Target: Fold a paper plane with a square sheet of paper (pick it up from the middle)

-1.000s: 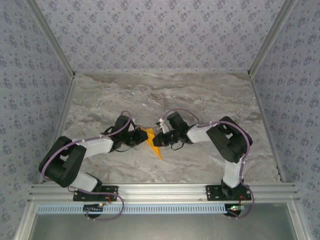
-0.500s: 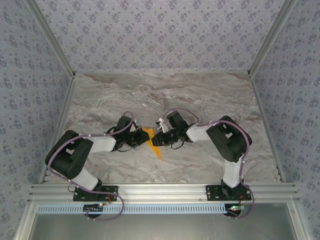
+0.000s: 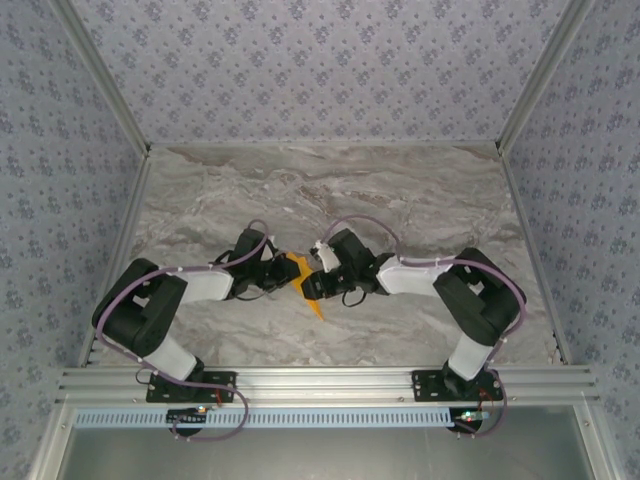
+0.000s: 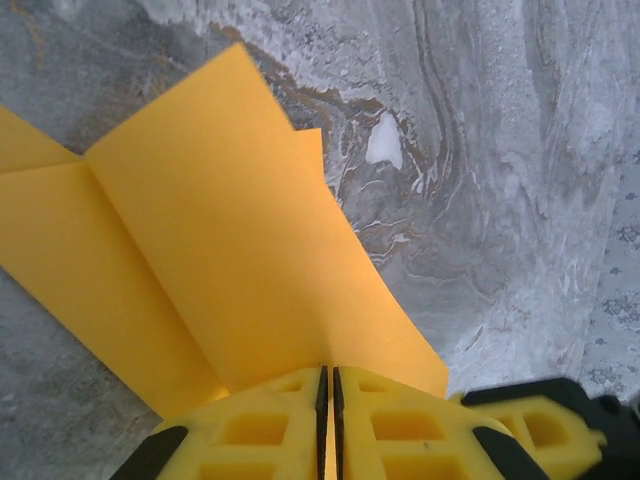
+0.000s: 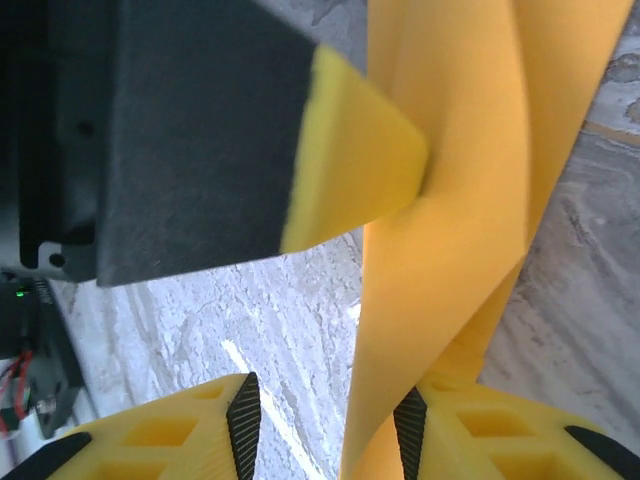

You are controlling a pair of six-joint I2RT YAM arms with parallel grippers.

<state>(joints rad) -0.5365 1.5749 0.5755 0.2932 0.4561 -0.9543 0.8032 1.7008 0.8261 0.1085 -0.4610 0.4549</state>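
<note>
The square sheet of paper is folded into a creased, narrow, pointed orange paper plane [image 3: 303,278], held above the table's middle with its tip pointing toward the near edge. My left gripper [image 3: 284,276] is shut on one edge of it. In the left wrist view the jaws [image 4: 328,378] pinch the paper plane [image 4: 210,250], whose flaps fan away from them. My right gripper [image 3: 309,284] sits just right of it, open. In the right wrist view the paper plane [image 5: 450,210] hangs against the right pad [image 5: 410,432] of my right gripper [image 5: 326,422], with a gap to the other pad.
The marble table [image 3: 400,200] spreads out behind and to both sides of the grippers. Patterned walls [image 3: 320,70] close it in, and a metal rail [image 3: 330,382] runs along the near edge by the arm bases.
My right gripper has opened and let go of the paper, and its elbow has swung out to the right. The left gripper still holds the paper, its arm drawn up.
</note>
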